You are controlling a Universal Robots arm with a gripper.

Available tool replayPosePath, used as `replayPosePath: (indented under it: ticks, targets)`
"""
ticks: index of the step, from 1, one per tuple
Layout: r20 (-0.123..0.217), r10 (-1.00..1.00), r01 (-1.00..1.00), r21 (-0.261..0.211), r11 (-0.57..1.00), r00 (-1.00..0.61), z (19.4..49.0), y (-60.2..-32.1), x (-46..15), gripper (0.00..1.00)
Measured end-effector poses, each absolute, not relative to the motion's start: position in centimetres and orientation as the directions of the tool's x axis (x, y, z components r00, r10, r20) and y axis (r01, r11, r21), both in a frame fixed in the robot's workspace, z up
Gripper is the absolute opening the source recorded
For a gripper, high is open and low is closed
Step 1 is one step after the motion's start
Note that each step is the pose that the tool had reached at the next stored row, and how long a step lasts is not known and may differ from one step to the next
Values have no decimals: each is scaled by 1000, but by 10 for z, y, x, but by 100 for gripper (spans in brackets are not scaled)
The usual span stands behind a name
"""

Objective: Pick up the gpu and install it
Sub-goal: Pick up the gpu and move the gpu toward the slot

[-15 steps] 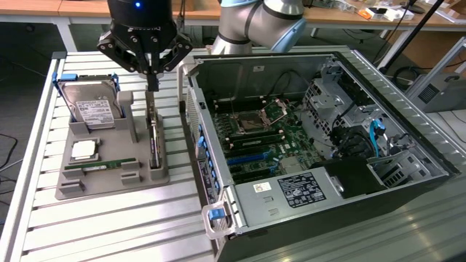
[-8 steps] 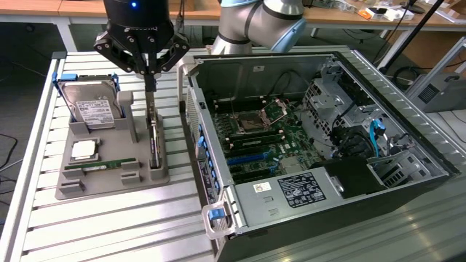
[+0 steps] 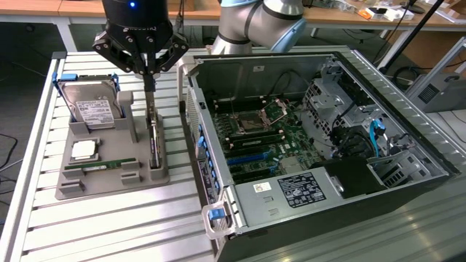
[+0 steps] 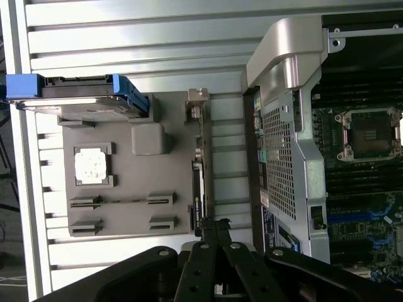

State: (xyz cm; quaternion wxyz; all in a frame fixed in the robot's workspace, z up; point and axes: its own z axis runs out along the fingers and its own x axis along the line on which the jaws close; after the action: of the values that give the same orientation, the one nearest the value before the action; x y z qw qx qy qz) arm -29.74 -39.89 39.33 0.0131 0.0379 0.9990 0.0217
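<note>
A gray tray [image 3: 109,185] sits on the slatted counter [image 3: 109,224], close to the counter's edge on the exterior view's left. At the tray's far corner on that side, a hard drive [image 3: 89,106] in a blue-tabbed frame stands propped in its slot. Nearer the camera a square silver chip [image 3: 84,148] lies flat, with a narrow green memory stick [image 3: 102,164] lying just in front of it. Along the tray's side toward the exterior view's right, the graphics card [image 3: 154,139] stands on its long edge in a slot, its silver bracket at the far end. The gripper [image 3: 149,84] hangs straight above that far end, its fingers pressed together and holding nothing. Further right, just beside the tray, an open computer case [image 3: 393,93] lies on its side with the motherboard [image 3: 269,136] exposed.
</note>
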Motion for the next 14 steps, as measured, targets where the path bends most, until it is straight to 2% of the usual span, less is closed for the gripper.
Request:
replayPosePath:
  ticks: [5, 6, 7, 8, 9, 11, 12, 13, 14]
  targets:
    - [-24, 76, 75, 44, 996, -997, 393, -399, -297, 11]
    - [-24, 76, 75, 44, 996, -997, 393, -399, -297, 17]
    - [-24, 76, 75, 44, 996, -997, 393, -399, -297, 17]
    - [-24, 76, 75, 44, 996, -997, 393, -399, -297, 29]
    - [-24, 76, 75, 44, 996, -997, 393, -399, -297, 29]
    - [-25, 76, 75, 44, 996, -997, 393, -399, -297, 42]
    - [-24, 76, 75, 44, 996, -997, 393, -399, -297, 42]
    - [-24, 76, 75, 44, 996, -997, 393, -399, -297, 48]
    - [-24, 76, 75, 44, 996, -997, 393, -399, -297, 48]
